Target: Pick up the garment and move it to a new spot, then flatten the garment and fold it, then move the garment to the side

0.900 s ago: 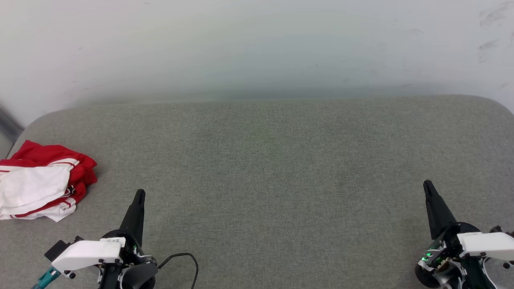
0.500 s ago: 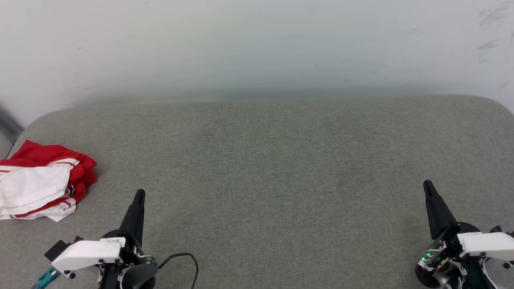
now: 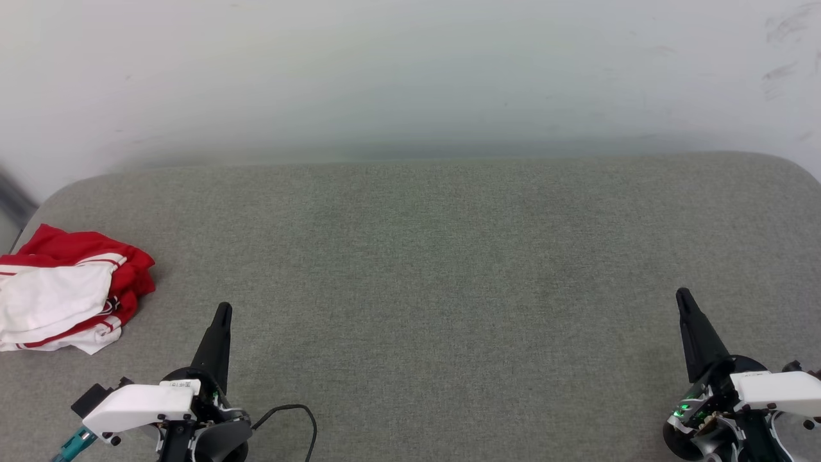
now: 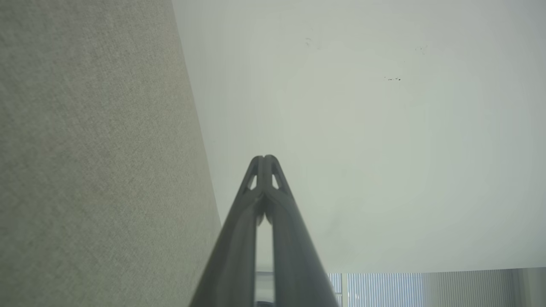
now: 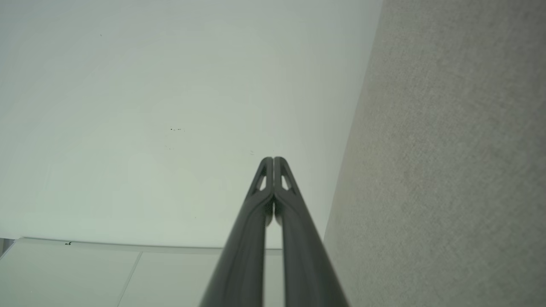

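Note:
The garment (image 3: 67, 295), red with white panels and striped trim, lies crumpled at the far left edge of the grey fabric surface (image 3: 423, 269). My left gripper (image 3: 222, 309) stands at the lower left, to the right of the garment and apart from it, fingers together and empty. At the lower right my right gripper (image 3: 681, 294) is shut too, holding nothing. In the left wrist view the left gripper (image 4: 264, 158) has its tips touching, against the wall. The right wrist view shows the right gripper (image 5: 273, 160) closed the same way.
A pale wall (image 3: 410, 70) rises behind the surface. A black cable (image 3: 295, 414) loops beside my left wrist. The surface's rounded corners sit at the far left and far right.

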`<state>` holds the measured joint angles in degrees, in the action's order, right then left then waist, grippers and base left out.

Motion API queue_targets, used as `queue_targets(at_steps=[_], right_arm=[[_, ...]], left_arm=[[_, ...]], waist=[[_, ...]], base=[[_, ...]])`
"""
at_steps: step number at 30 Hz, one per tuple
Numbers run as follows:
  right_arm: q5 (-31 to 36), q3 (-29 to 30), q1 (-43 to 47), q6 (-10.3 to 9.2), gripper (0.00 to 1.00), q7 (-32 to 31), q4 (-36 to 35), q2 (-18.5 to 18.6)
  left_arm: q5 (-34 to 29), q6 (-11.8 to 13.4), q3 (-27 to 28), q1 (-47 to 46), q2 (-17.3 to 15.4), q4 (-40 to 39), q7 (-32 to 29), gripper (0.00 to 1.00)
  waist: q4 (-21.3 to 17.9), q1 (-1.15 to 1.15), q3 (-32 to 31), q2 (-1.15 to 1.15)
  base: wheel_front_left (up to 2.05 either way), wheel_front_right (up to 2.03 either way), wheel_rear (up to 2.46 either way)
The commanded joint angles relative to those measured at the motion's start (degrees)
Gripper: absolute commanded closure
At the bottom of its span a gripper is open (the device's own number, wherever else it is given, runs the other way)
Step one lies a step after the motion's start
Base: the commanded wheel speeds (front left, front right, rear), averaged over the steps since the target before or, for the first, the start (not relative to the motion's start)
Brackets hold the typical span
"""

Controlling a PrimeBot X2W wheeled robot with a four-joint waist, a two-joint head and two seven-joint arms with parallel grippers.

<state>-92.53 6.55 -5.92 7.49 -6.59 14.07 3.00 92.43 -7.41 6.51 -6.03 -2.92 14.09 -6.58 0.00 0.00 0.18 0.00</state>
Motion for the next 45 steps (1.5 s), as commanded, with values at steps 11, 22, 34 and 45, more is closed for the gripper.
queue_targets(at_steps=[11, 22, 34, 45], right_arm=[[0.26, -0.02, -0.68, 0.00, 1.00, -0.07, 0.03, -0.22], [0.03, -0.11, 1.92, 0.00, 0.00, 0.12, 1.91, -0.04], [8.12, 0.52, 2.47, 0.00, 0.00, 3.49, -0.34, -0.05], [22.95, -0.02, 3.21, 0.00, 0.00, 6.30, -6.06, -0.06]], left_arm=[[-0.07, -0.29, 0.12, -0.51, 0.05, 0.02, -0.10, 1.00], [-0.03, 0.09, -0.28, 1.67, 0.24, 1.91, 0.14, 0.00], [-8.44, 1.19, 0.21, 2.19, 0.20, -1.29, 3.51, 0.00], [-23.76, 6.70, -2.22, 2.97, 0.16, -6.05, 6.31, 0.00]], waist=[[0.00, 0.00, 0.00, 0.00], [0.00, 0.00, 0.01, 0.00], [0.00, 0.00, 0.12, 0.00], [0.10, 0.00, 0.28, 0.00]], base=[[0.00, 0.00, 0.00], [0.00, 0.00, 0.00], [0.00, 0.00, 0.00], [0.00, 0.00, 0.00]])
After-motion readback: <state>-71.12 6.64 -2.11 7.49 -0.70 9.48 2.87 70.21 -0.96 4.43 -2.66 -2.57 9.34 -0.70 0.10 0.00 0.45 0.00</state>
